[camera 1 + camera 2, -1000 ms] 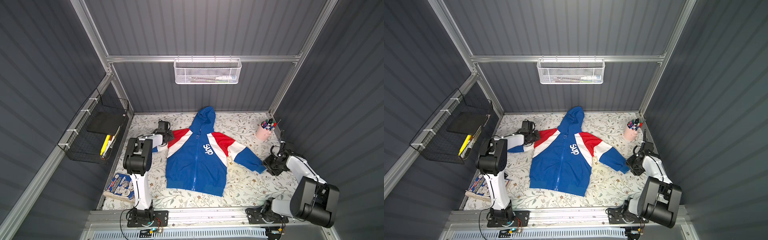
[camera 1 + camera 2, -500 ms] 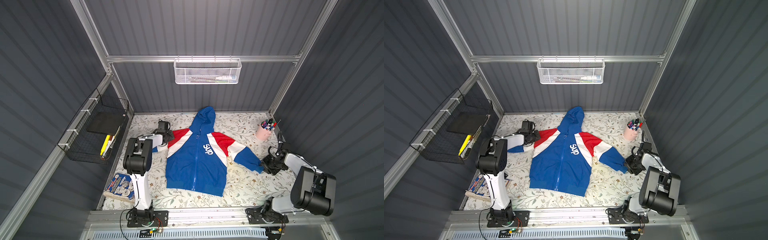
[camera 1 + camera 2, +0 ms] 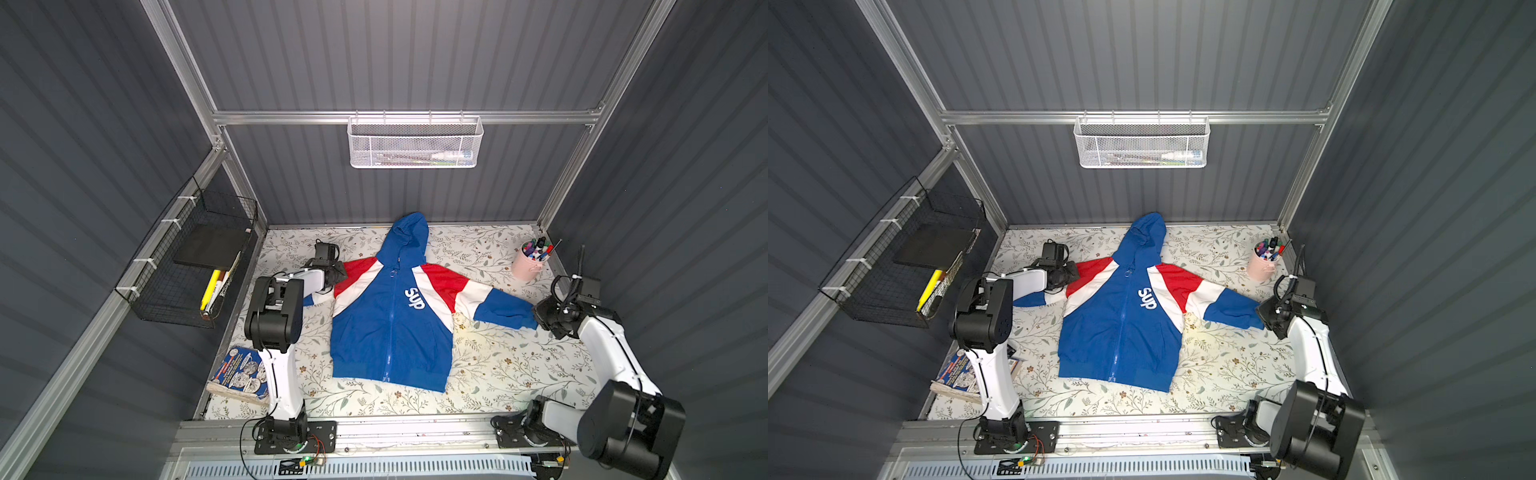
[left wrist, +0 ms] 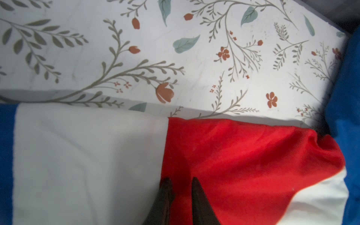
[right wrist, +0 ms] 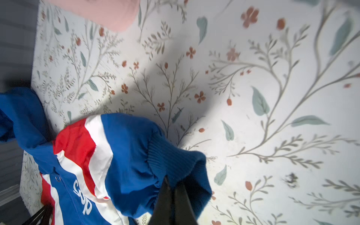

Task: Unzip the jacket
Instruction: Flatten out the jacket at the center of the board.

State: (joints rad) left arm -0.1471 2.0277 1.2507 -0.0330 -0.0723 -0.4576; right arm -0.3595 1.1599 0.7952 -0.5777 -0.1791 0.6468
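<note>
One jacket (image 3: 390,324): flat, front up, mid-table (image 3: 498,365). Its zip (image 3: 390,332): closed to the collar, I judge; ring pull (image 5: 57,178) untouched. My left gripper (image 4: 180,181): narrow, pinching red shoulder cloth. My right gripper (image 5: 173,185): clamped on the blue cuff. Straightening: some left to do.

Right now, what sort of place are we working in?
Likely an enclosed robot test cell: aluminium frame, white mesh basket hung on its rail, and a floral-covered table under the jacket.
</note>
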